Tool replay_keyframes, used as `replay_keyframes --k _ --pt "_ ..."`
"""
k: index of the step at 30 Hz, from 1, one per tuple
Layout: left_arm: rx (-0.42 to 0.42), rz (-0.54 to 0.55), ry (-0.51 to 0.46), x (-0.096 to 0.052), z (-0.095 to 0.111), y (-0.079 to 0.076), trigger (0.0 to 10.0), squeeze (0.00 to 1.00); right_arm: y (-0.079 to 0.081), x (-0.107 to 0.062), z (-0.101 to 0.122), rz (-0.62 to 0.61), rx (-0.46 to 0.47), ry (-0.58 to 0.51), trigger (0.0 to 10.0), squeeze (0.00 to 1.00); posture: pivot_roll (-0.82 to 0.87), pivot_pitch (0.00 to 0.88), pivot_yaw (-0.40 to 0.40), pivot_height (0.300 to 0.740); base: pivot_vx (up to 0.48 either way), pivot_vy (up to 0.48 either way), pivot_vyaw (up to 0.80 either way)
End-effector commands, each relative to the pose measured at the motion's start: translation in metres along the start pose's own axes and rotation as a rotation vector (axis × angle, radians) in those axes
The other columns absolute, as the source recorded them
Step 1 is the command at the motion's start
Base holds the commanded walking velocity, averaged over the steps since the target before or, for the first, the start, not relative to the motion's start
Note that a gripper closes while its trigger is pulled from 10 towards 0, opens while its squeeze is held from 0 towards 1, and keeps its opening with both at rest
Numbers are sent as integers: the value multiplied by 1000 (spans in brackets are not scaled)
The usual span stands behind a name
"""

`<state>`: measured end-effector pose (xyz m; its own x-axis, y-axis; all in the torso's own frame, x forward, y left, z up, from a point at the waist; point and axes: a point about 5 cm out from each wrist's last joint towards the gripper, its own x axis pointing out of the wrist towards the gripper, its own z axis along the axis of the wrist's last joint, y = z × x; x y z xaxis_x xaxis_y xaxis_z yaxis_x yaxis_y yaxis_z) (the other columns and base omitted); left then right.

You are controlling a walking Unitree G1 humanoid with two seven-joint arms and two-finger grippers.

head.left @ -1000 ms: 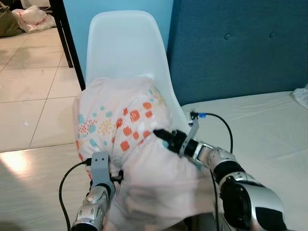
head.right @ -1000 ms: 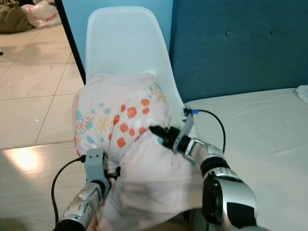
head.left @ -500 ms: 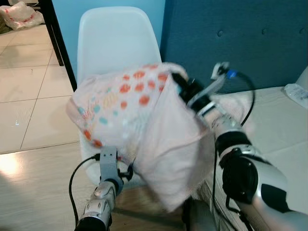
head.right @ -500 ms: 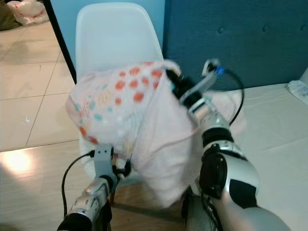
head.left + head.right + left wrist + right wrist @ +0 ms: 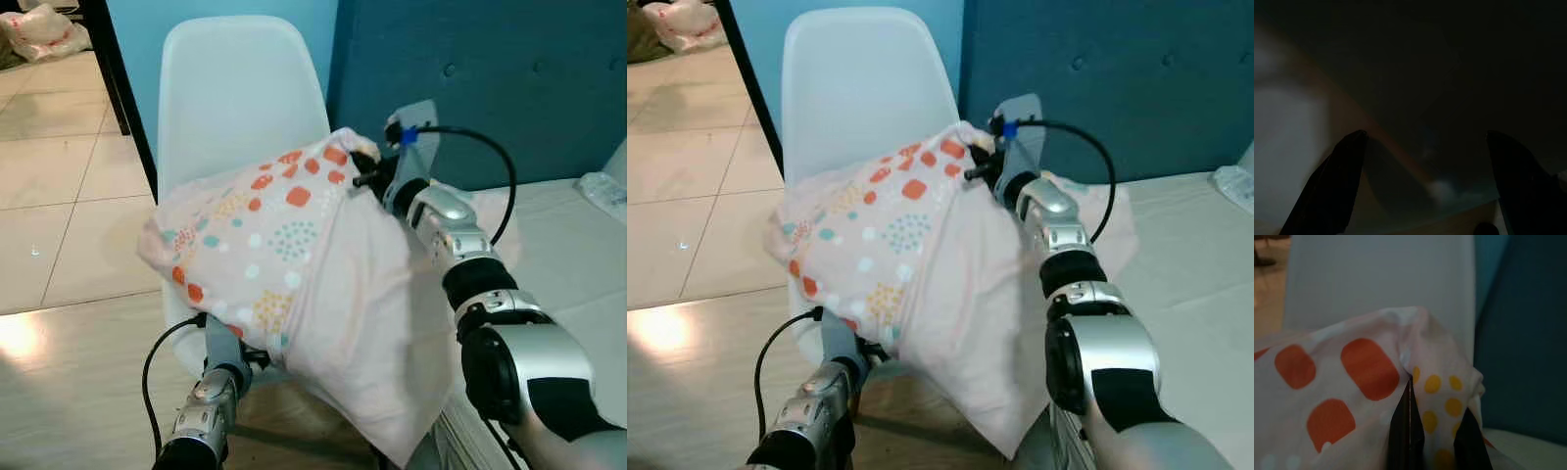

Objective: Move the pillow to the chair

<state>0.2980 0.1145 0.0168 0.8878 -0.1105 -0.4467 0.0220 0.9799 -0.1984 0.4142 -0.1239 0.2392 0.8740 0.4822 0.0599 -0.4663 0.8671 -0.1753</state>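
Before white chair (image 5: 235,88), right fingers (image 5: 1409,431) pinch pillow (image 5: 294,264) corner; left fingers (image 5: 1332,186) spread beneath.

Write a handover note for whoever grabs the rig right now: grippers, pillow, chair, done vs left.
Right gripper: shut on the pillow's top corner, held up in front of the chair back.
Left gripper: fingers apart, under the pillow's lower edge; contact unclear, that view is dark.
Pillow: right end still on the bed, hanging tilted over the white chair, lower end drooping past the seat front.
Done: lifted and brought to the chair.
Left: lower onto the seat, release, back the arms off.
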Motion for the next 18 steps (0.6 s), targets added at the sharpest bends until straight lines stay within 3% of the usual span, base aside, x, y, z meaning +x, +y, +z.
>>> replay_keyframes --k 1,3,5,8,13,18 --pt "6 -1 45 -1 -10 -1 10000 0 12 5 9 56 -77 -38 0 0 103 50 -74 493 0 0 0" --pt "2 3 44 -1 -11 0 10000 0 19 8 2 82 -193 30 0 0 105 52 -78 493 0 0 0" --pt "-1 6 43 -1 -11 1 10000 0 11 6 -8 5 -287 137 0 0 107 52 -80 493 0 0 0" --pt "-9 15 43 -2 -12 2 10000 0 -16 -2 -12 -203 -349 241 0 0 106 55 -84 493 0 0 0" --pt "-14 12 43 -2 -13 2 10000 0 -21 -3 -11 -248 -391 262 0 0 102 64 -82 493 0 0 0" --pt "-15 5 46 -2 -13 0 10000 0 -12 0 -17 -246 -392 254 0 0 100 68 -80 493 0 0 0"
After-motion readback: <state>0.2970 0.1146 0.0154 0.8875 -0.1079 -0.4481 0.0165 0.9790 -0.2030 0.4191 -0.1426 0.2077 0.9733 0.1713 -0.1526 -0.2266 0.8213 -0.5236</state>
